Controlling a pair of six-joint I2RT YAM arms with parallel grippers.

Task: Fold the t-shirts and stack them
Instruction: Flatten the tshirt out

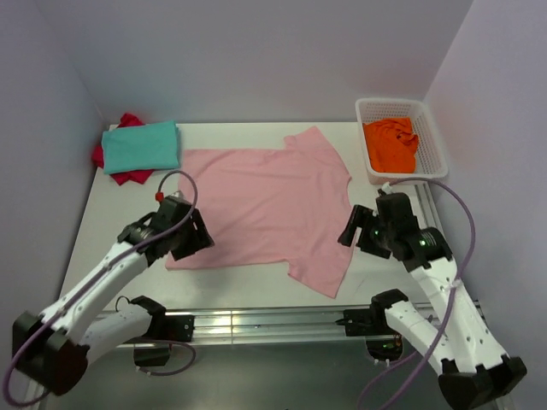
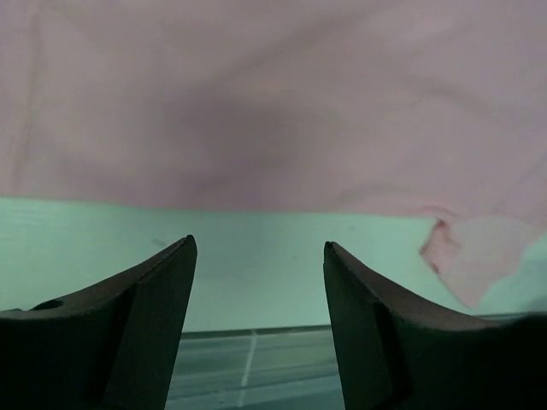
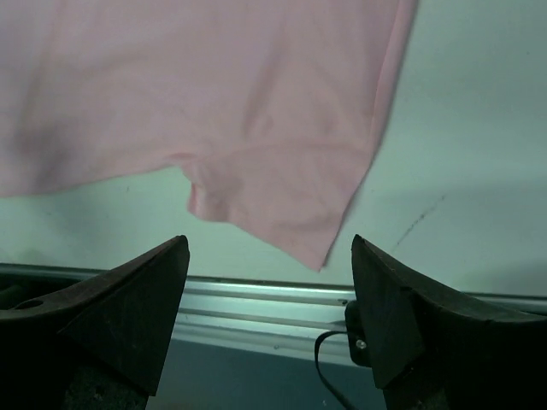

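A light pink t-shirt lies spread flat in the middle of the table, one sleeve toward the near right corner. A folded teal t-shirt rests on a red t-shirt at the back left. An orange t-shirt is crumpled inside the basket. My left gripper hovers over the pink shirt's near left edge, open and empty; its wrist view shows the pink t-shirt beyond my left gripper. My right gripper sits open beside the near sleeve; the pink sleeve lies beyond my right gripper.
A white mesh basket stands at the back right corner. Purple walls close in the left, back and right sides. A metal rail runs along the table's near edge.
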